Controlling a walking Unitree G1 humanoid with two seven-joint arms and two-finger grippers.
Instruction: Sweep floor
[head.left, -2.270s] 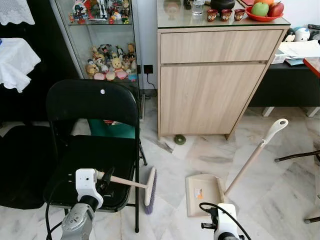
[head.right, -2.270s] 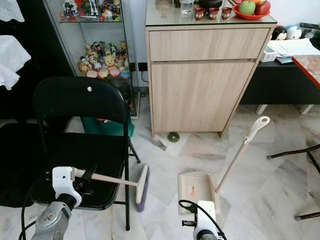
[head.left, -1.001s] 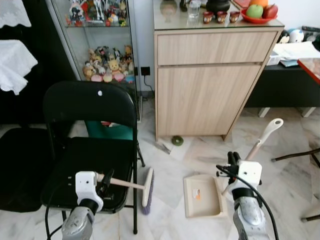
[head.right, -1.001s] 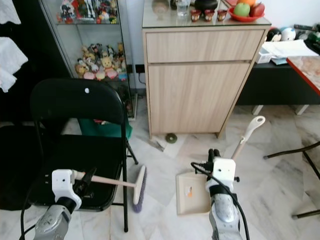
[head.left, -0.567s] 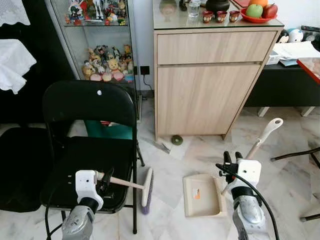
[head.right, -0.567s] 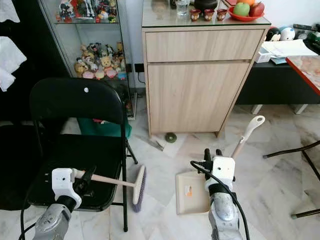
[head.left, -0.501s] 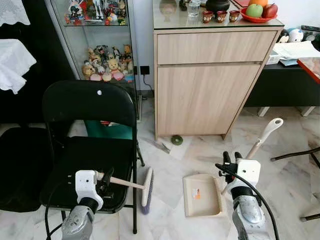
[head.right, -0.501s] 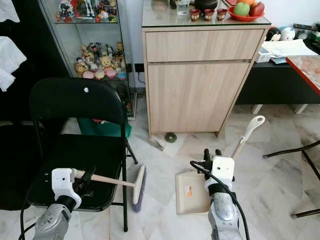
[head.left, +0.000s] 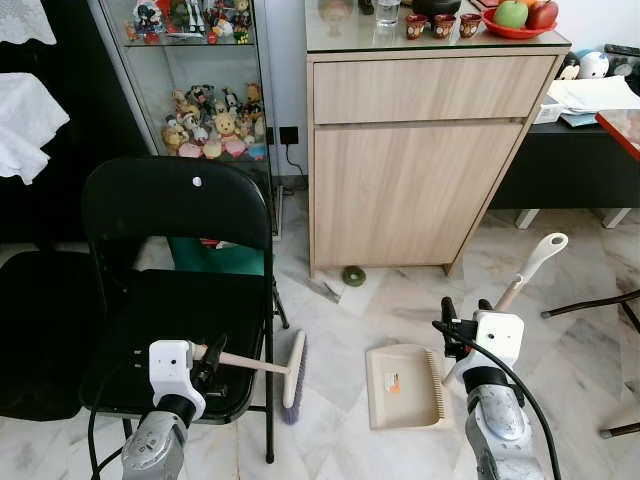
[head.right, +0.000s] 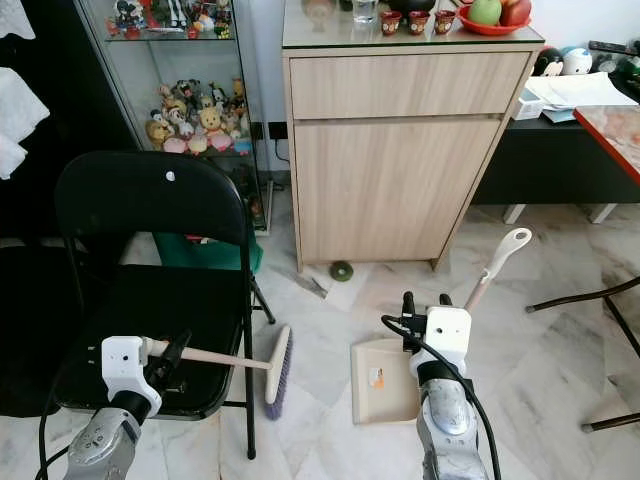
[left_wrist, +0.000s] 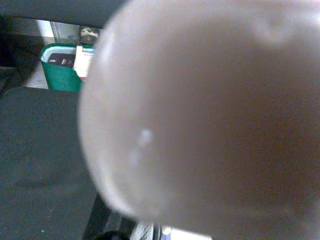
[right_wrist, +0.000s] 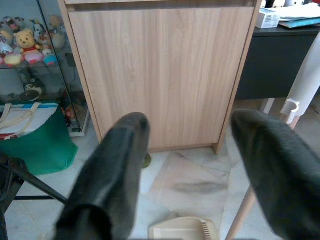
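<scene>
Left eye view: left gripper (head.left: 213, 358) low at the left, over the seat of a black folding chair (head.left: 178, 290), fingers pinching the wooden handle of a hand broom (head.left: 272, 368); broom head hanging past the seat edge, bristles down toward the marble floor (head.left: 560, 350). Beige dustpan (head.left: 403, 386) lying flat on that floor just right of the broom head, its long handle (head.left: 524, 275) slanting up to the right. Right gripper (head.left: 464, 312) raised just beside that handle, fingers spread, pinching nothing. Small dark round object (head.left: 353, 275) on the floor at the foot of a wooden cabinet (head.left: 415, 160); glass display case (head.left: 205, 80) of figurines to the cabinet's left. Right eye view: same layout, broom (head.right: 262, 371) and dustpan (head.right: 386, 381) near each other on the floor. Left wrist view: blurred pale rounded end of the broom handle (left_wrist: 210, 115) close against the lens, chair seat and a green bag (left_wrist: 62, 67) behind. Right wrist view: two black fingers (right_wrist: 115, 175) set wide apart, cabinet front between them, dustpan edge (right_wrist: 182, 230) below, white handle (right_wrist: 305, 80) beside one finger.
</scene>
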